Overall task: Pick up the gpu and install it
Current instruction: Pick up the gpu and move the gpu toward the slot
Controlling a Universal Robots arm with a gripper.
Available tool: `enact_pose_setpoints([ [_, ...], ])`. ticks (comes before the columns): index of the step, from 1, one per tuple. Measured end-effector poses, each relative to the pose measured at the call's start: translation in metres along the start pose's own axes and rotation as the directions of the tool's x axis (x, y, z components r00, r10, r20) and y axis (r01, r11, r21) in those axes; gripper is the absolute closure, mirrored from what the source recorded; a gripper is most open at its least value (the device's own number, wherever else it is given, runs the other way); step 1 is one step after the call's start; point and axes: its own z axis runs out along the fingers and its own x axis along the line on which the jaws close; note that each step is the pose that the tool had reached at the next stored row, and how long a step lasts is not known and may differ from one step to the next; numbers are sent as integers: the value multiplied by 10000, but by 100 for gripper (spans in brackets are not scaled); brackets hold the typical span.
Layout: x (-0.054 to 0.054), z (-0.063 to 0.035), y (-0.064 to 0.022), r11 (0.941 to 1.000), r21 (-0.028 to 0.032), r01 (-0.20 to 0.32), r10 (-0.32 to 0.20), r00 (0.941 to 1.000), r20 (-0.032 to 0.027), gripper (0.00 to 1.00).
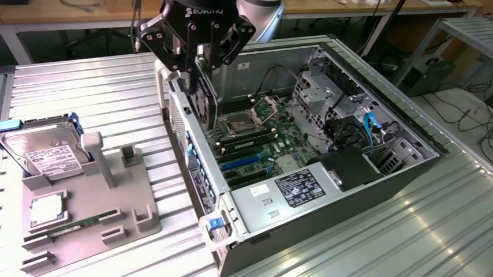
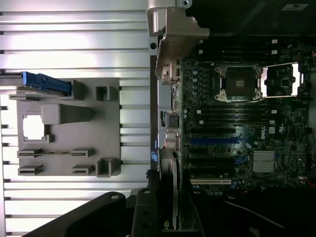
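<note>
A: How is the gripper [image 1: 198,68] seen to be set?

B: It is clamped on the gpu [image 1: 203,101]; the card is pinched at its upper edge and hung upright, edge-on in the exterior view.

A: Where is the gpu placed against the case [image 1: 431,153]?

B: It is held above the case's rear wall, at the exterior view's left; the lower edge is lifted clear of the board [image 1: 269,144]; in the wrist view the card is seen just beside the board's rear edge; whether it is lined up with a slot cannot be told.

A: What room is left below?

B: The blue slots [image 1: 242,160] are laid open on the board; the socket [image 1: 235,126] is found just beside them, with its lid raised; the far side of the case is crowded with cables and brackets.

A: And outside the case?

B: A strip of ribbed table [image 1: 92,92] is left bare between the case and the tray [image 1: 92,213]; the drive [image 1: 46,153] is stood on the tray's far end, and the memory stick [image 1: 73,226] is laid along its near edge; both are kept well apart from the gpu.
</note>
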Motion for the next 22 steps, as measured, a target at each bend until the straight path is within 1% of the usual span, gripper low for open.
enact_pose_setpoints([
  [14,-194,-1,1,10000,0,-1,1,10000,0,73],
  [22,-353,-1,3,10000,0,-1,1,10000,0,73],
])
